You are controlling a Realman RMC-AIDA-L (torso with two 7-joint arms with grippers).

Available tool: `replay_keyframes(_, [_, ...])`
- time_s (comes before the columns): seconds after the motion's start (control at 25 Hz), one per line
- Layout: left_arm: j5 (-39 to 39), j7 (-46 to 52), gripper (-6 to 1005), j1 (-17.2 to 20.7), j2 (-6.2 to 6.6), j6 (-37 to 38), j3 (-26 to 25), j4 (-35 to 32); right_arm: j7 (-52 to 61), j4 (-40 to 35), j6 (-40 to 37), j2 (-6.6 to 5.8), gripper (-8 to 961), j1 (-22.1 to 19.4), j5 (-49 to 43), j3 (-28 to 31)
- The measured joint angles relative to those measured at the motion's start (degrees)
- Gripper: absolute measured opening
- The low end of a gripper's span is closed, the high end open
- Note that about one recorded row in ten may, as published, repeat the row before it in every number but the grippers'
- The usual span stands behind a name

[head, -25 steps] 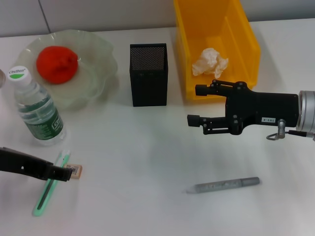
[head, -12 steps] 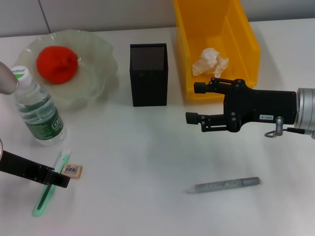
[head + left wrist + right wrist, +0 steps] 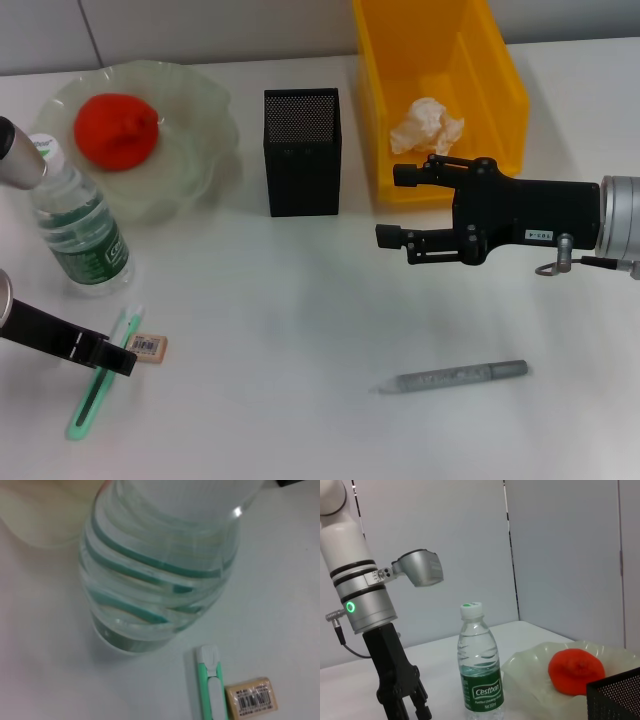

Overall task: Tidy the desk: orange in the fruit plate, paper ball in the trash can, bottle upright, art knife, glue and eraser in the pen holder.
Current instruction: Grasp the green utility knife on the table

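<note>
The green art knife and small tan eraser are crossed by the left tool, its spread undiscernible; both are seen from the left wrist. The right tool is held wide beside the yellow bin.

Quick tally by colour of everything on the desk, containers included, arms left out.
Green: 2, plate, knife
Red-orange: 1, orange
Clear: 1, bottle
Black: 1, holder
Yellow: 1, bin
White: 1, paper ball
Tan: 1, eraser
Grey: 1, pen
Total: 9
</note>
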State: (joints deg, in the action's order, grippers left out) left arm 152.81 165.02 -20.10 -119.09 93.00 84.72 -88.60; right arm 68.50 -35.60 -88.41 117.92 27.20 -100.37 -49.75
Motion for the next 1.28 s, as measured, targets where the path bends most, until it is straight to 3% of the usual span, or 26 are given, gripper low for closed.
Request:
replay_keyframes(0.48, [1.1,0.0,738,-0.4,0.0,0.7,6.1,-2.1,0.0,0.2,0.6,-0.08,841,-0.1,0.0,0.0])
replay_keyframes(1.28, [1.6,0.1,687,-0.5,-0.09,0.1,3.3,0.0,-0.2,1.0,0.2,-0.24,840,0.0,0.0,-0.1])
